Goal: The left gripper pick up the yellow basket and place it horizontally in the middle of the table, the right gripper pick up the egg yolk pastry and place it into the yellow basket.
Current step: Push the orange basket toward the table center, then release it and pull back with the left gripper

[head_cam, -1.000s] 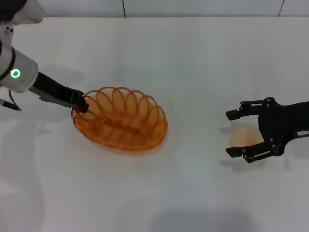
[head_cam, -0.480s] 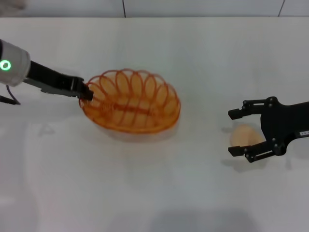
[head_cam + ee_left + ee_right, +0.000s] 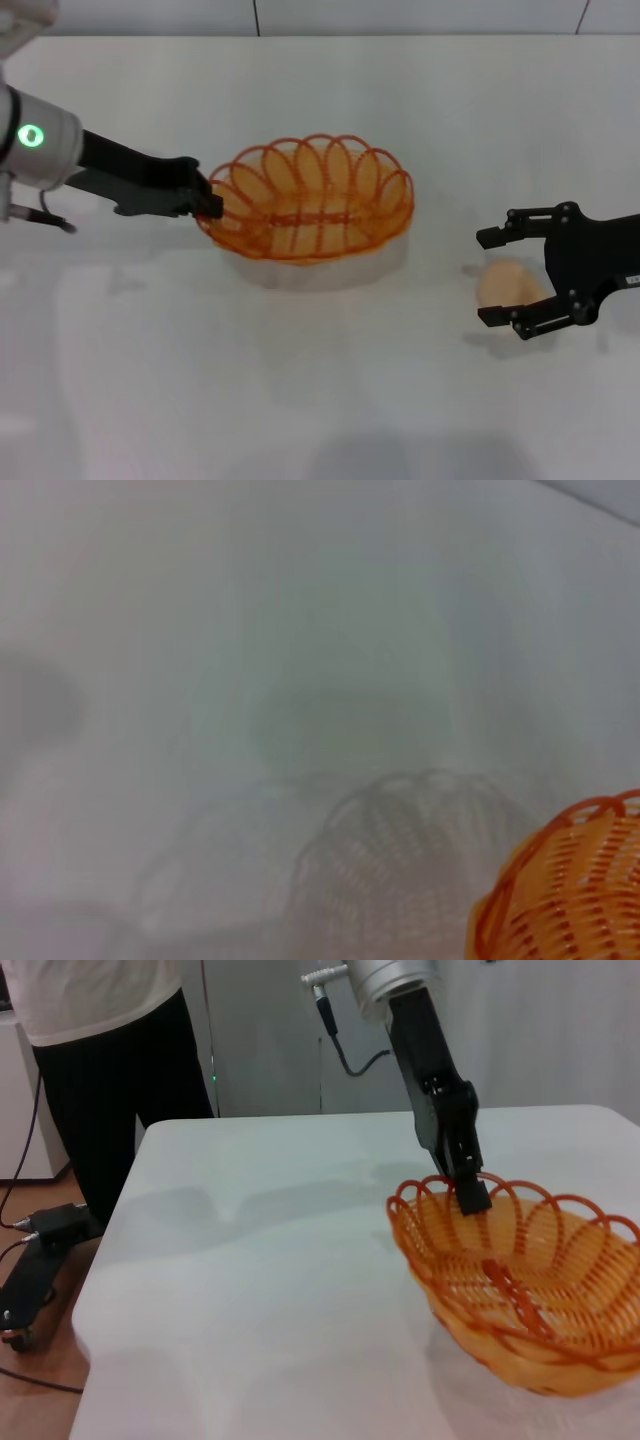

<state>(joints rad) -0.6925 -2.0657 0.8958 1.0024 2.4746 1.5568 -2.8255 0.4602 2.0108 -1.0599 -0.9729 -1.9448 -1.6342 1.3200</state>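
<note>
We start at the left gripper (image 3: 210, 204), which comes in from nine o'clock of the head view on its black arm and is clamped on the looped rim at the left end of the yellow basket (image 3: 310, 200). The right wrist view shows the same hold from across the table: the left gripper (image 3: 470, 1192) pinches one rim loop of the yellow basket (image 3: 520, 1280), its arm slanting down from above. The basket hangs clear of the table (image 3: 330, 400); we see its pale shadow lying on the white top just below it at six o'clock, apart from the basket's underside. It sits a little above the middle of the head view, its long axis running roughly from nine to three o'clock, the right end tipped slightly higher. In the left wrist view only one end of the yellow basket (image 3: 570, 890) shows, with its grey woven shadow spread on the table (image 3: 300, 630) beside it.

Out at three to four o'clock, well apart from the basket, the right gripper (image 3: 500, 277) reaches in from the right edge with its two fingers spread wide. The egg yolk pastry (image 3: 508, 283) rests on the table between those fingers, and we see a gap only to the upper one.
</note>
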